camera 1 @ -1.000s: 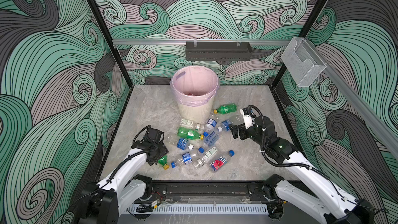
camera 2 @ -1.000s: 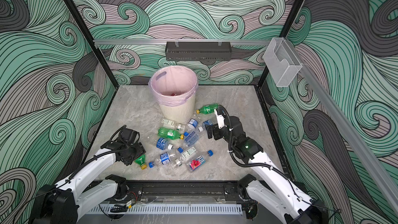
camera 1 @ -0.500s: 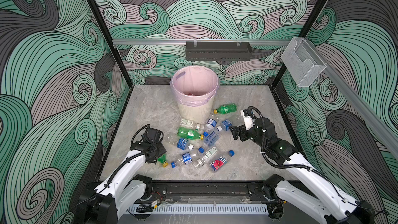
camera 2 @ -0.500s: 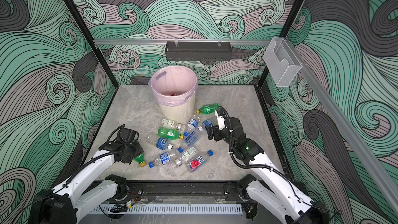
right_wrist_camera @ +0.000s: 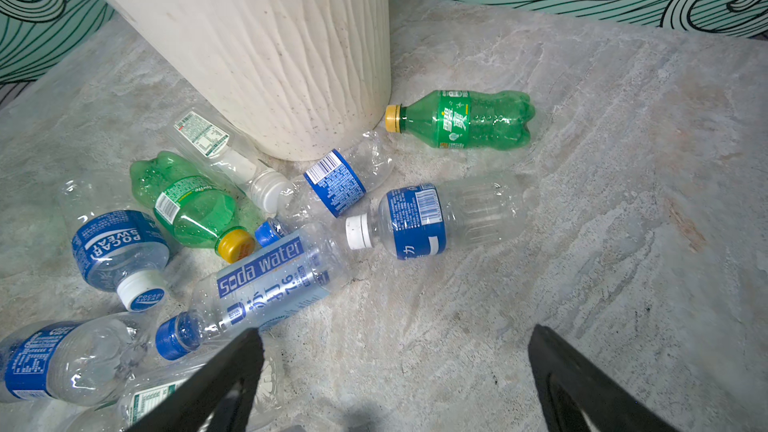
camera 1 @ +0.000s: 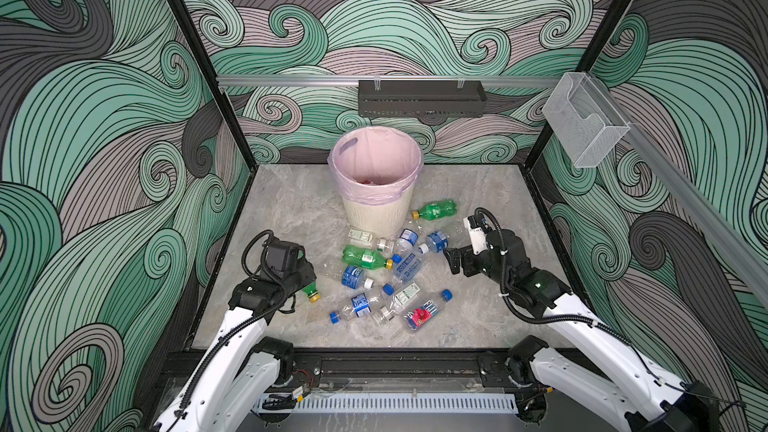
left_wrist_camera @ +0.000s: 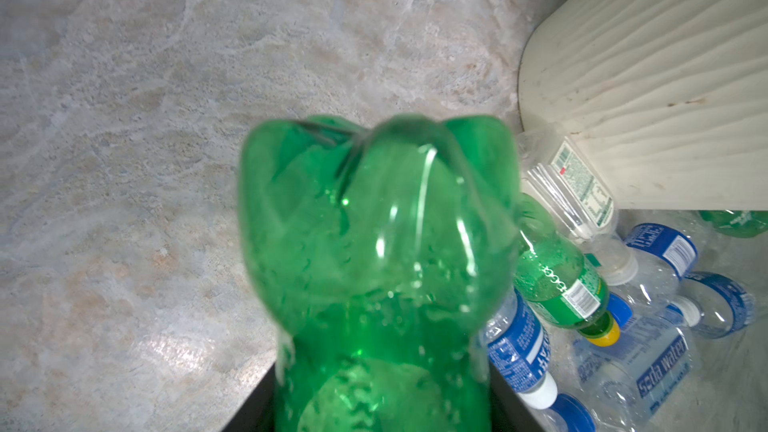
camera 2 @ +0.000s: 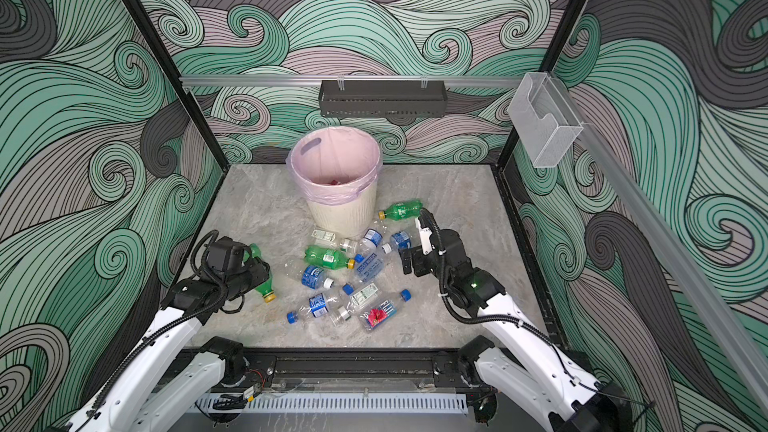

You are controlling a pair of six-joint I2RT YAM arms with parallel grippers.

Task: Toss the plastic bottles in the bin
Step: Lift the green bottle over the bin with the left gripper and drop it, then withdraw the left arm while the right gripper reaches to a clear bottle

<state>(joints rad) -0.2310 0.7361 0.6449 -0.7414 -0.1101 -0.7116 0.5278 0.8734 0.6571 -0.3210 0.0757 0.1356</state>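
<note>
My left gripper [camera 2: 254,273] is shut on a green plastic bottle [left_wrist_camera: 374,243] with a yellow cap [camera 1: 314,296], held just off the floor at the front left. The cream ribbed bin [camera 1: 378,218] with its pink liner stands at the back middle. Several plastic bottles lie in front of it in both top views: a green one [camera 1: 363,257], clear blue-labelled ones [camera 1: 409,263] and one with a red flower label [camera 1: 424,311]. Another green bottle [right_wrist_camera: 461,124] lies right of the bin. My right gripper [right_wrist_camera: 395,367] hangs open and empty beside the pile's right edge.
A long black perforated tray [camera 1: 422,97] hangs on the back wall and a white wire-mesh basket [camera 1: 586,122] on the right wall. Patterned walls close three sides. A black rail [camera 1: 395,363] runs along the front edge.
My left gripper has closed on the green bottle and carried it a little up and away from the front edge. The right arm has hardly moved.
</note>
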